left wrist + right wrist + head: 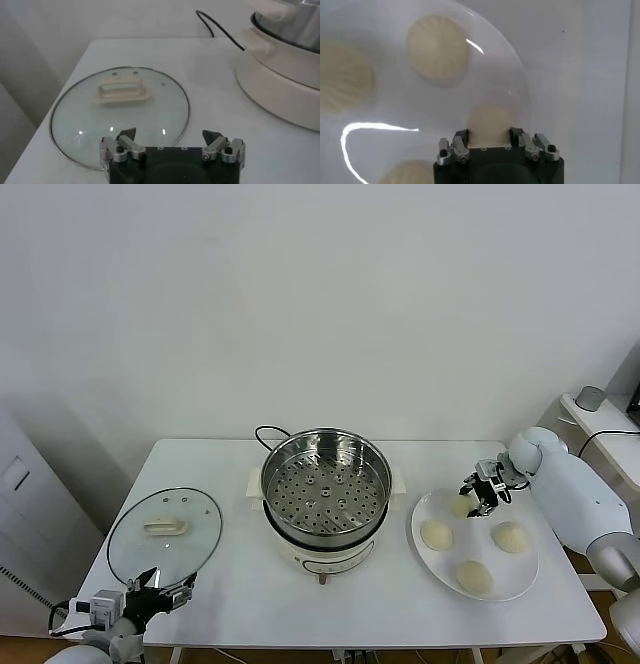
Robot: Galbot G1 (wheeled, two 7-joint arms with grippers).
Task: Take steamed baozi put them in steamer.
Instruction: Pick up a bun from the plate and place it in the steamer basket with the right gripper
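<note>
Four steamed baozi (437,535) sat on the white plate (524,576), steamer (325,484) empty. Right gripper (490,136) was pinching the far bun (490,122) by its sides; looked soft, light, easily squashed. Left gripper (172,139) sat spread by the glass lid (120,112).

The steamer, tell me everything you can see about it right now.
The steamer is a round shiny steel pot with a perforated tray inside, holding no buns yet. It sits upright on a white electric base with side handles, mid-table, and a black cord loops out behind it. Its glass lid lies off to the robot's left on the table; the plate with four baozi is on its right. Neither gripper touches it.
</note>
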